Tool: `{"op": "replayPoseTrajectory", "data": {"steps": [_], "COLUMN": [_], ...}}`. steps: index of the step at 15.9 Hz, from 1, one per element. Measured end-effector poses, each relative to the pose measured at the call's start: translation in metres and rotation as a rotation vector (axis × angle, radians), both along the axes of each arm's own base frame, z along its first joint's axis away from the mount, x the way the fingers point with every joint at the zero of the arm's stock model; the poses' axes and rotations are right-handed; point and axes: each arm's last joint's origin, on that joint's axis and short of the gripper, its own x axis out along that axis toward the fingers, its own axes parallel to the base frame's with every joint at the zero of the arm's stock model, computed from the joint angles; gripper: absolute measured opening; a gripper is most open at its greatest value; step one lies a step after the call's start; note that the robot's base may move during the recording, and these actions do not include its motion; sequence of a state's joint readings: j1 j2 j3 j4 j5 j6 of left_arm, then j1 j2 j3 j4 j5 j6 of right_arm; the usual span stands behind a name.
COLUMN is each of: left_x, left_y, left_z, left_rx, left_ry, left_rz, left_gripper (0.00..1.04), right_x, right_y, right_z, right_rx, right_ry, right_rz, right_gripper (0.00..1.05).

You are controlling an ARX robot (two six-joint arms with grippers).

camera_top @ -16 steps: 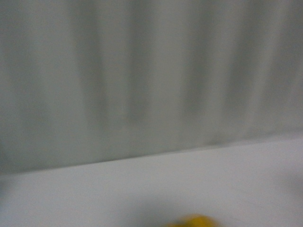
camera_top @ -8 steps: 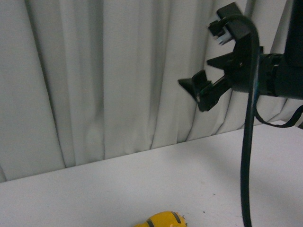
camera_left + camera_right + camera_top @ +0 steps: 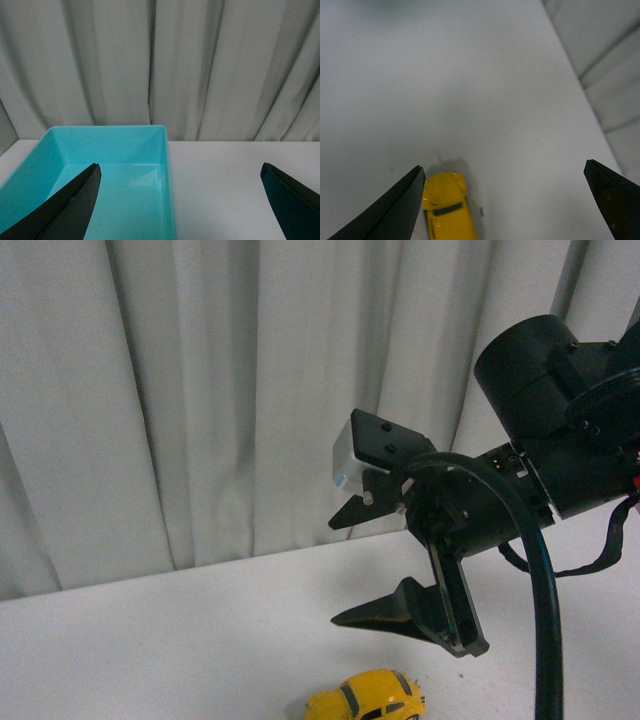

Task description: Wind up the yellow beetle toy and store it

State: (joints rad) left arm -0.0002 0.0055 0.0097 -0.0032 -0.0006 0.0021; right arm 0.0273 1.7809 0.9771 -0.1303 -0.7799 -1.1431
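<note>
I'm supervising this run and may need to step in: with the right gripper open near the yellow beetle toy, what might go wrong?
1. In the right wrist view the yellow beetle toy lies beside one finger of the open right gripper, not centred; descending straight may clip or push it.
2. It is a toy car upright on the smooth table, so a nudge might roll it away.

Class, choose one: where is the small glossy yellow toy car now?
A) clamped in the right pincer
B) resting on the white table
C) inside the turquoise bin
B: the small glossy yellow toy car sits on the white table, beneath the open right pincer, ungripped.
</note>
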Motion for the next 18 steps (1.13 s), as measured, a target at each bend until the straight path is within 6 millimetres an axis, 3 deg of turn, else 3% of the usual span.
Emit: {"op": "replayPoseTrajectory", "data": {"steps": [3,8,18], "left_x": [0.0,0.0,0.0], "left_y": [0.0,0.0,0.0], "left_z": [0.0,0.0,0.0], "left_rx": [0.0,0.0,0.0], "left_ry": [0.0,0.0,0.0], "left_rz": [0.0,0.0,0.0], "left_gripper": [0.98,0.98,0.98], "right_x": [-0.016,-0.025,-0.001], "right_y": [0.016,0.01,-0.023], "right_z": [-0.008,-0.036,-0.073], "right_rx": [-0.047,-0.184,-0.241], "right_ry": [0.069,0.082,0.174], "right_rz": [0.182,0.355,0.311], "right_gripper": [0.98,0.98,0.98]}}
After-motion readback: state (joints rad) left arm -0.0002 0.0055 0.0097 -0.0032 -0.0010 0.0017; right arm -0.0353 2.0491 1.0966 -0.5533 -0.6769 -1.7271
